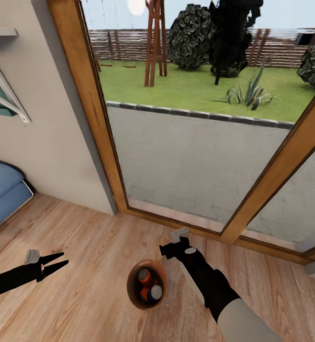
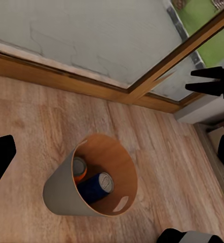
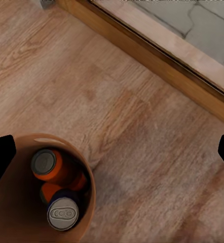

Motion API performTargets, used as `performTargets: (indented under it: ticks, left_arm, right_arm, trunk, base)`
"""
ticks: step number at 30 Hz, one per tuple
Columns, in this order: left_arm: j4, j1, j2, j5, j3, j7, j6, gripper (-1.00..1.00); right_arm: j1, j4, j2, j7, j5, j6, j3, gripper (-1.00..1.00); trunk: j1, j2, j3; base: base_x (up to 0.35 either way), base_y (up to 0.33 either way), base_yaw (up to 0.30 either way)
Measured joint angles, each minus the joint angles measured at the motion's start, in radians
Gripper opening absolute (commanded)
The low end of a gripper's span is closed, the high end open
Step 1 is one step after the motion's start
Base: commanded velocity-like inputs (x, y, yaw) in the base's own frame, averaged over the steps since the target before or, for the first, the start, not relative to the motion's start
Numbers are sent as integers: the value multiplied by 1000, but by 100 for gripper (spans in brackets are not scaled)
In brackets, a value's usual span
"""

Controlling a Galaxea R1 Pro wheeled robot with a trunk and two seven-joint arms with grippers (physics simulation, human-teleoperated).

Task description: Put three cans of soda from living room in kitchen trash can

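You face the wood-framed glass doors [image 1: 209, 156], with the garden beyond and the blue sofa [image 1: 3, 194] at your far left against the wall. The plank floor [image 1: 90, 237] around the bin is bare. Your left claw [image 1: 57, 264] hangs above the floor left of the bin, fingers spread a little, holding nothing. Your right claw [image 1: 175, 242] sits just beyond the bin toward the door frame; from the right wrist view its dark fingertips [image 3: 0, 157] stand wide apart and empty. The tash can [image 2: 61, 190] stands upright on the floor between your arms. Inside lie two orange cans [image 3: 53, 164] and a dark blue can [image 3: 64, 212], though the second orange one is mostly hidden.
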Motion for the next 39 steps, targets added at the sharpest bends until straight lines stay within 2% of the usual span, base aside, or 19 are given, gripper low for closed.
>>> performTargets:
  ticks: [14,39]
  left_arm:
    - [0,0,0,1,-1,0,0,100]
    - [0,0,-1,1,-1,0,0,100]
  right_arm:
    - [0,4,0,0,-1,0,0,100]
    - [0,7,0,0,-1,-2,0,100]
  trunk:
    - [-54,98,47]
    - [-150,273,164]
  base:
    - [0,0,0]
    - [0,0,0]
